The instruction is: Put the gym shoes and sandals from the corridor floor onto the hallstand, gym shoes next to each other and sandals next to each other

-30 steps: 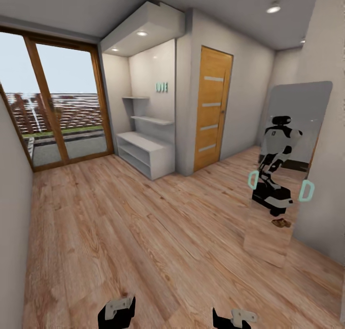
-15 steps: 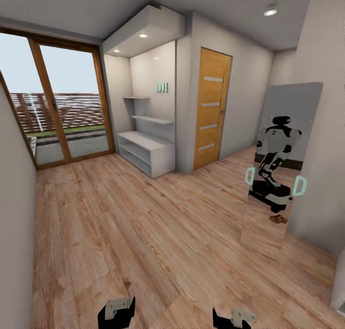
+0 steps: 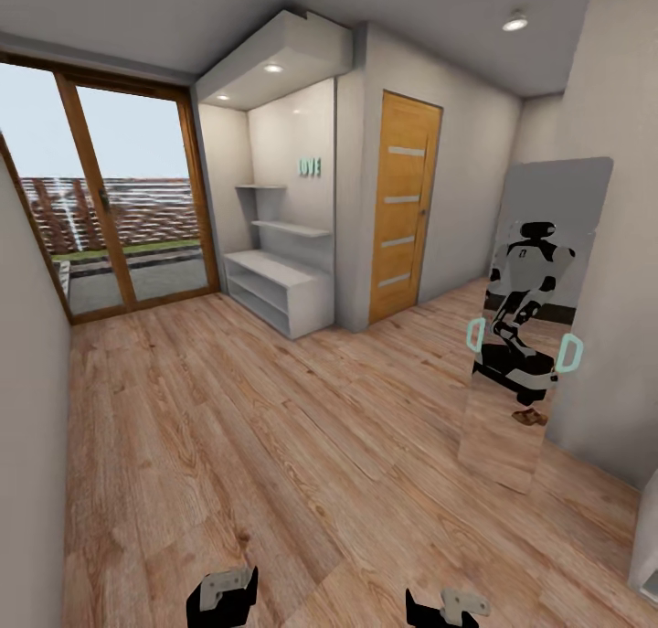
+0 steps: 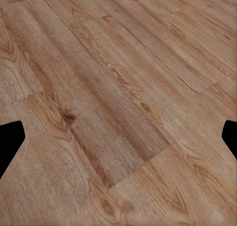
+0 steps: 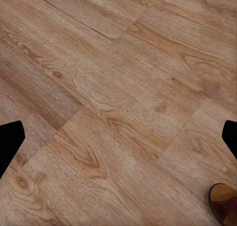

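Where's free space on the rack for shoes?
The hallstand looks bare on its flat top, bordered by the alcove wall and window side; both open shelf levels below also look unoccupied. Nothing crowded there. A sandal lies on the corridor floor.

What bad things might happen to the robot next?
A sandal lies on the corridor floor close to the right gripper; rolling on might bump or run over it. The tall mirror leans by the wall and turning could knock it. The hallstand is far off, so shoes, once picked up, might drop.

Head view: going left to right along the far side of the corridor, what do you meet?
Glass sliding door → hallstand → wooden door → leaning mirror.
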